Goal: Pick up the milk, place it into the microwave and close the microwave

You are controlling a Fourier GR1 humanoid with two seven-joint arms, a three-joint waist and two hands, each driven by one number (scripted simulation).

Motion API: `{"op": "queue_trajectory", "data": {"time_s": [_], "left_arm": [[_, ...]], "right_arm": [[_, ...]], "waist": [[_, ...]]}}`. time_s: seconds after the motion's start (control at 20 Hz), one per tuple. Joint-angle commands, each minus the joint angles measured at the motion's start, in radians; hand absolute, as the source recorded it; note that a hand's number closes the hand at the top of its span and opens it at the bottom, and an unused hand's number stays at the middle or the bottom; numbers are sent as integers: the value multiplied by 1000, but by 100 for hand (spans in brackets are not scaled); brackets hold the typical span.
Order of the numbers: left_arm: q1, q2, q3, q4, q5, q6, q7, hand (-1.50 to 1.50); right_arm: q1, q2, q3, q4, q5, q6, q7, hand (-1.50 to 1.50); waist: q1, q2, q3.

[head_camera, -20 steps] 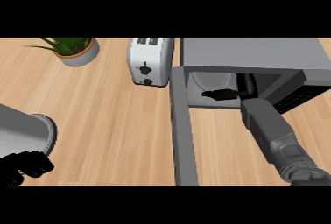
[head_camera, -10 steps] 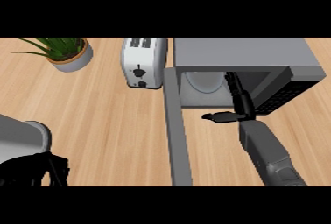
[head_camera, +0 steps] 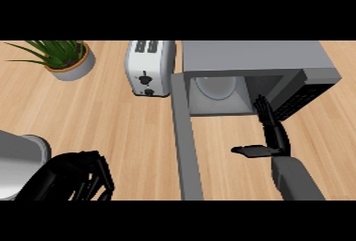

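Observation:
The grey microwave [head_camera: 257,54] stands at the back right with its door [head_camera: 185,141] swung open toward me. Inside the cavity a pale rounded shape [head_camera: 217,88] shows, which looks like the turntable plate; I cannot tell for sure. My right hand [head_camera: 273,134] hovers just in front of the opening. It is open and holds nothing, with straight fingers pointing at the microwave and the thumb out to the left. My left hand [head_camera: 75,176] rests at the lower left with relaxed fingers, holding nothing.
A white toaster [head_camera: 149,68] stands just left of the microwave. A potted plant [head_camera: 66,59] sits at the back left. A grey round container [head_camera: 17,164] is at the left edge, beside my left hand.
My right hand has drawn back out of the microwave toward me, empty. My left hand shows more fully, with its fingers more relaxed.

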Motion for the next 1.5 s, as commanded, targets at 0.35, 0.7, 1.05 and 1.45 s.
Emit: {"op": "queue_trajectory", "data": {"time_s": [0.35, 0.7, 1.05, 1.45], "left_arm": [[-218, 0, -289, 336, -235, 169, -157, 150], [-290, 0, -438, 635, -364, 322, -293, 150], [-493, 0, -581, 978, -263, 636, -513, 150], [-622, 0, -756, 1169, 36, 824, -630, 150]], "right_arm": [[368, 13, 79, -482, -49, 74, 121, -150], [573, -114, 62, -741, -100, 200, 123, -150], [638, -149, 50, -898, -202, 320, 143, -150], [732, -155, 78, -1149, -324, 379, 281, -150]], "waist": [[-9, 5, -1], [-10, 9, -1], [-30, 16, -1], [-57, 21, -3]]}}
